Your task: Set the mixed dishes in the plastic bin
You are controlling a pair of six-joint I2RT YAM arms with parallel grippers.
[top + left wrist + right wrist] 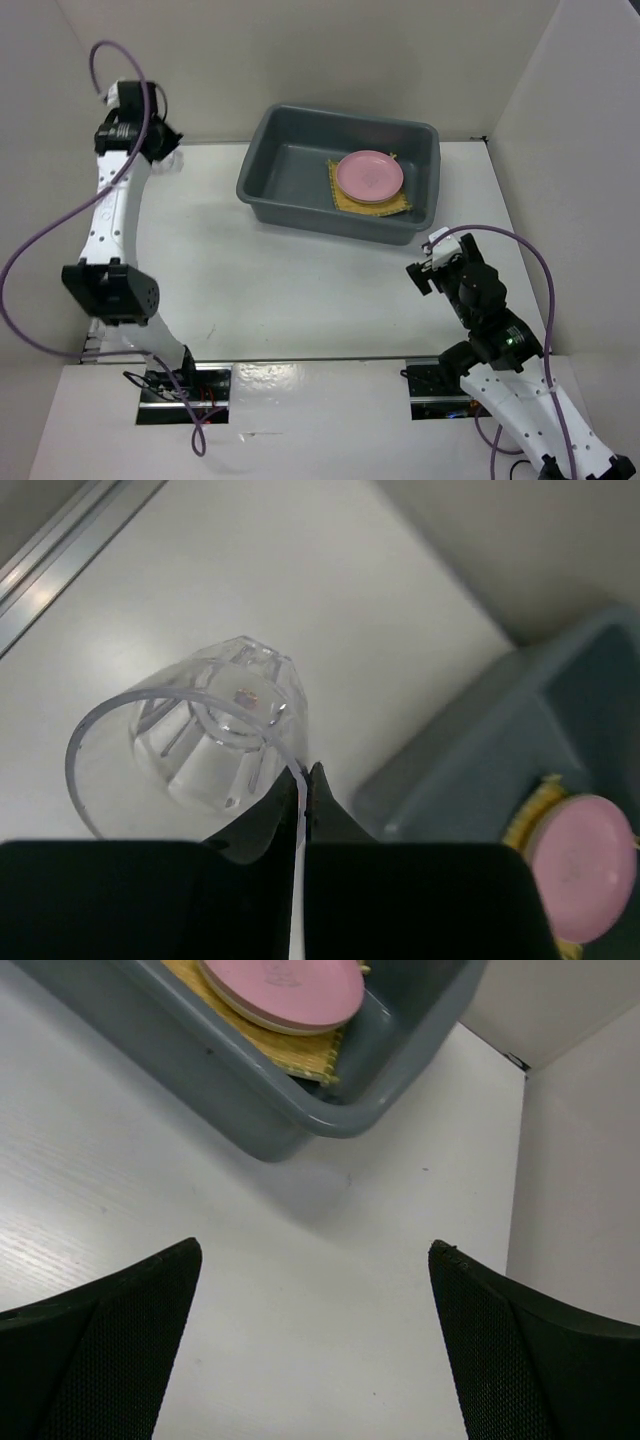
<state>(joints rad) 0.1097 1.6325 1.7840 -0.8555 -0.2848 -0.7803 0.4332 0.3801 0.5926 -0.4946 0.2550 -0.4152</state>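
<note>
Clamping my left gripper [305, 780] on the rim of a small clear glass cup [190, 750], I hold it left of the large dark grey plastic bin [300, 165]; my right gripper [315, 1345] gapes wide.

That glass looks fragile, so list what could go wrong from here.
1. The left gripper pinches only the rim wall of the clear cup; the smooth glass could slip or swing.
2. The bin wall stands between cup and inside; a low carry might strike it.
3. The pink plate on the yellow mat fills the bin's right part; a drop there could chip.
</note>
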